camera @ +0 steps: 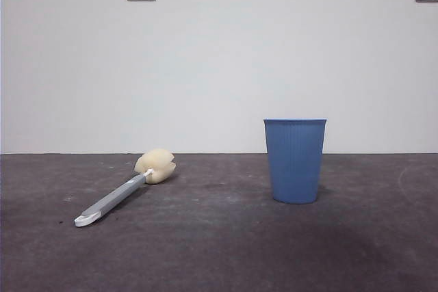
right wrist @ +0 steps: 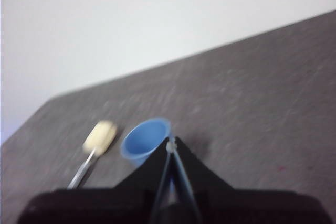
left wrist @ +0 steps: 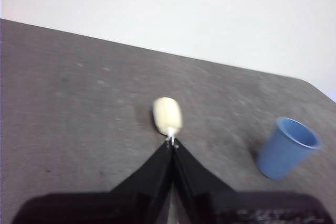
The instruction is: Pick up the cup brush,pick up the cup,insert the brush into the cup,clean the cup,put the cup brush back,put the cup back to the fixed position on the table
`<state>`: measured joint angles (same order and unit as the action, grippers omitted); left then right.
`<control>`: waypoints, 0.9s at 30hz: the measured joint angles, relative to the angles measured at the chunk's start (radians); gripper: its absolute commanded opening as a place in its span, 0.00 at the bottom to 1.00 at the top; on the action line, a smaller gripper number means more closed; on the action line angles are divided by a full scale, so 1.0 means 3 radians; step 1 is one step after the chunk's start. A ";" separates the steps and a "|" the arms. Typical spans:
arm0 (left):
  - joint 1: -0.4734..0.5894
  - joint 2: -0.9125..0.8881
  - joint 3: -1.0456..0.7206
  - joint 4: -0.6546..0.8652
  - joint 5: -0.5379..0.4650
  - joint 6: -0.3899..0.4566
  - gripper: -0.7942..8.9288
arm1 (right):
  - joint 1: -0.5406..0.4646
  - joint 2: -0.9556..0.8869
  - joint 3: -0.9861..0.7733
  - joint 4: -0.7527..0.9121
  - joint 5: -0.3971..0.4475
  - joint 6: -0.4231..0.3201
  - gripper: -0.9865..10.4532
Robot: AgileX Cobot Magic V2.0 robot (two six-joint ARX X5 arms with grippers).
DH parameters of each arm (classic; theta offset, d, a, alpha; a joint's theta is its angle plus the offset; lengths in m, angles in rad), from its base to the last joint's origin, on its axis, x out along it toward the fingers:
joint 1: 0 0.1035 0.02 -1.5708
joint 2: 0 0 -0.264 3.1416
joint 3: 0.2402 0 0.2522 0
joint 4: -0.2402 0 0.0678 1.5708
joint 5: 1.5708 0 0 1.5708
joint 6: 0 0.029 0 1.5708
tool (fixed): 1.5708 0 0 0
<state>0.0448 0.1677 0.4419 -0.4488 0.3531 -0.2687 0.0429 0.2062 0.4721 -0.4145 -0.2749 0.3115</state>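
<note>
The cup brush lies flat on the counter, well apart from the upright cup; nothing is picked up yet; the left gripper is held back from the brush and the right gripper back from the cup, both with jaws pressed together and empty; closed jaws would likely knock the light cup over or skid the low handle aside unless they part before descending.

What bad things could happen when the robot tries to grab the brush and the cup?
The cup stands upright and looks light, so a sideways bump from the right gripper might tip it. The brush lies flat on the table with a thin handle, so the left gripper might slip off or push it away.
</note>
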 measured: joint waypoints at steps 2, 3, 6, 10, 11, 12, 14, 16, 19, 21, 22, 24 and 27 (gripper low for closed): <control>0.0000 0.0146 0.0217 -0.0198 0.0148 0.0089 0.07 | 0.0022 0.0175 0.0245 -0.0271 -0.0159 -0.0130 0.08; 0.0000 0.0225 0.0331 -0.0317 0.0233 0.0149 0.07 | 0.0036 0.0275 0.0375 -0.0429 -0.0238 -0.0206 0.08; 0.0000 0.0454 0.0631 -0.0661 0.0496 0.0365 0.07 | 0.0061 0.0563 0.0729 -0.0902 -0.0493 -0.0443 0.08; 0.0000 0.0708 0.0964 -0.1147 0.0816 0.0685 0.07 | 0.0100 0.0923 0.1113 -0.1523 -0.0853 -0.0791 0.08; 0.0000 0.0755 0.1027 -0.1250 0.0874 0.0750 0.07 | 0.0102 0.0993 0.1181 -0.1652 -0.0909 -0.0871 0.08; 0.0000 0.0807 0.1095 -0.1363 0.0933 0.0821 0.07 | 0.0111 0.1064 0.1253 -0.1797 -0.0961 -0.0960 0.08; 0.0000 0.0881 0.1193 -0.1556 0.1029 0.0945 0.07 | 0.0122 0.1177 0.1357 -0.2043 -0.1012 -0.1125 0.08; 0.0000 0.0933 0.1253 -0.1742 0.1114 0.1062 0.07 | 0.0142 0.1258 0.1406 -0.2230 -0.1020 -0.1277 0.08; -0.0029 0.0955 0.1264 -0.1884 0.1169 0.1160 0.08 | 0.0144 0.1303 0.1408 -0.2396 -0.1019 -0.1417 0.08; -0.0056 0.0958 0.1264 -0.1926 0.1167 0.1186 0.09 | 0.0144 0.1325 0.1408 -0.2412 -0.1019 -0.1472 0.10; -0.0064 0.0958 0.1264 -0.1926 0.1166 0.1195 0.11 | 0.0144 0.1329 0.1408 -0.2407 -0.1019 -0.1484 0.11; -0.0066 0.0958 0.1264 -0.1926 0.1146 0.1197 0.28 | 0.0144 0.1329 0.1408 -0.2403 -0.1019 -0.1506 0.26; -0.0070 0.0959 0.1264 -0.1928 0.0946 0.1197 0.67 | 0.0144 0.1331 0.1408 -0.2403 -0.1019 -0.1512 0.58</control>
<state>0.0238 0.4553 0.8211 -1.0271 0.6369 0.0902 0.0860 0.6056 0.8944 -1.1355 -0.5804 -0.1421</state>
